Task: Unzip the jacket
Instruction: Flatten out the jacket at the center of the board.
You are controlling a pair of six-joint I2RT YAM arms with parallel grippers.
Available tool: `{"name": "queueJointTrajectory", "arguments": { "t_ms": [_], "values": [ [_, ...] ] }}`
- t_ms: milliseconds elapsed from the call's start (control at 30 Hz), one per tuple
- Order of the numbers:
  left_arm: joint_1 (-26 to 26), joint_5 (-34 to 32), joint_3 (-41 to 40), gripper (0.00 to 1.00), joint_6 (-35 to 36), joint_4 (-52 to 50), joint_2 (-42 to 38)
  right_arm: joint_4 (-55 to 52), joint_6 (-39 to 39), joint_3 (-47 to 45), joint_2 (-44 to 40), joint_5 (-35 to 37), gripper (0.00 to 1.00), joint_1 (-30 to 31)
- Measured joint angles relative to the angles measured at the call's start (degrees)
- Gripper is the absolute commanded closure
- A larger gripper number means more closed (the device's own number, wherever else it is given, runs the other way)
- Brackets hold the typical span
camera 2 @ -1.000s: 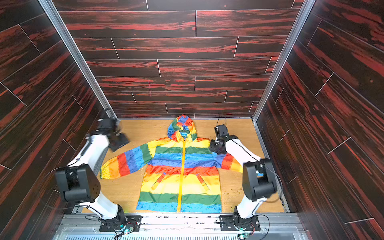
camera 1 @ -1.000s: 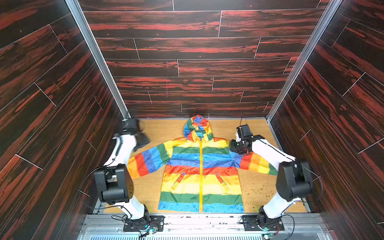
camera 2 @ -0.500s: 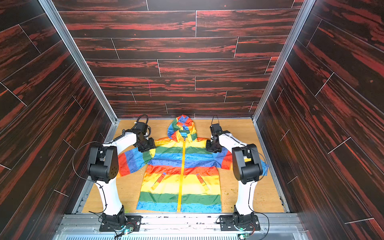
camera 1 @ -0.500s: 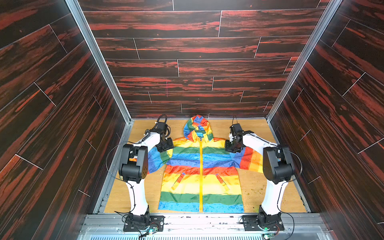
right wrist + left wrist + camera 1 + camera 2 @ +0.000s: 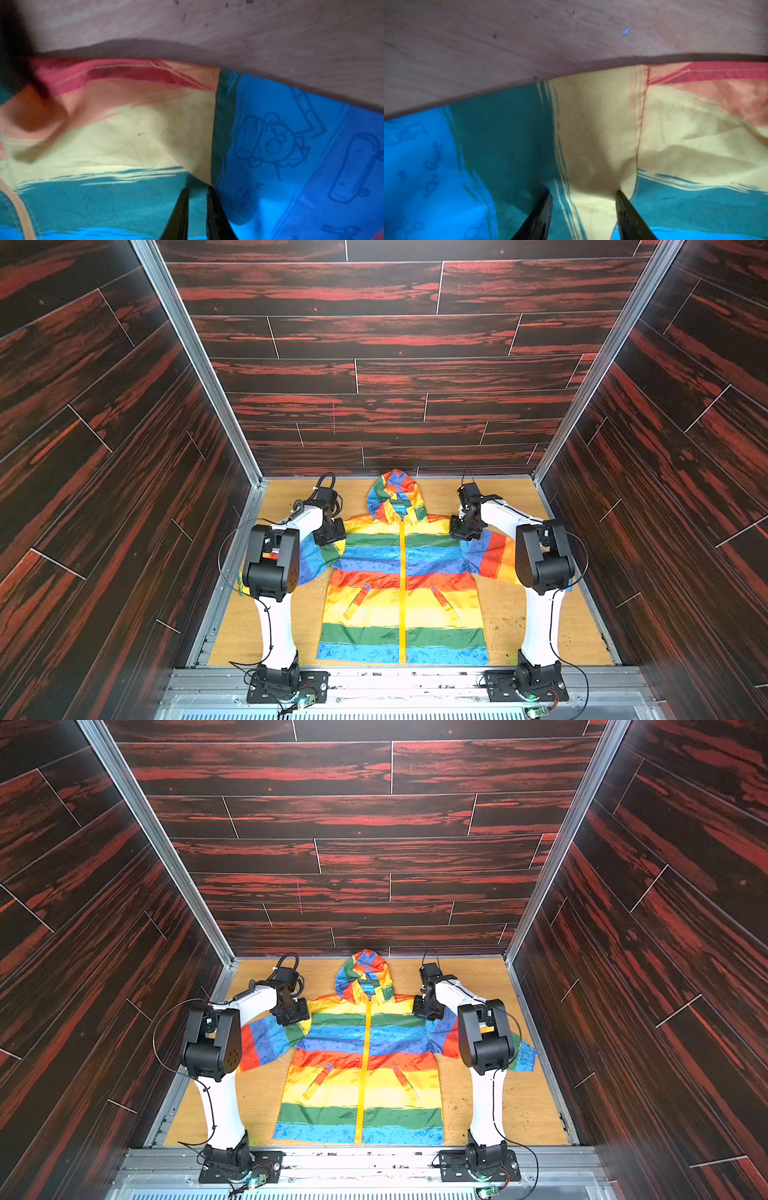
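Note:
The rainbow-striped jacket [image 5: 401,572] [image 5: 361,1052] lies flat on its back, hood toward the far wall. Its yellow zipper [image 5: 402,593] runs closed from neck to hem. My left gripper [image 5: 332,537] [image 5: 296,1017] is down on the shoulder seam on the left. In the left wrist view the left gripper [image 5: 584,192] has its jaws apart, with puckered yellow and green fabric between them. My right gripper [image 5: 461,531] [image 5: 424,1011] is on the opposite shoulder. In the right wrist view the right gripper [image 5: 198,189] has its jaws nearly together on a narrow fold of green fabric.
The wooden floor [image 5: 519,497] is boxed in by dark red panelled walls on three sides. A metal rail [image 5: 395,680] with both arm bases runs along the front. Small crumbs [image 5: 498,622] lie to the right of the hem. The sleeves pass under both arms.
My left arm has swung in from the far left corner onto the jacket's shoulder, and its jaws have narrowed. The right gripper has shifted slightly inward along the other shoulder.

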Motion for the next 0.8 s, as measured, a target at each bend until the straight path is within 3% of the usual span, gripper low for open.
{"name": "queueJointTrajectory", "arguments": {
  "t_ms": [433, 567, 667, 800],
  "values": [
    [0.0, -4.4, -17.6, 0.49, -3.6, 1.9, -12.5, 5.6, 0.0, -9.0, -5.2, -1.7, 0.78, 0.0],
    [0.0, -3.5, -19.6, 0.42, -4.2, -0.1, -14.8, 5.6, -0.5, -13.6, -8.7, -3.6, 0.73, 0.4],
    [0.0, -2.0, -17.8, 0.36, -4.1, -2.4, -15.5, 5.8, -1.2, -16.2, -11.6, -5.0, 0.64, 1.0],
    [-0.9, 0.3, -6.5, 0.32, -2.9, -5.1, -15.6, 10.1, -0.6, -18.7, -19.3, -6.0, 0.39, 1.7]
  ]
}}
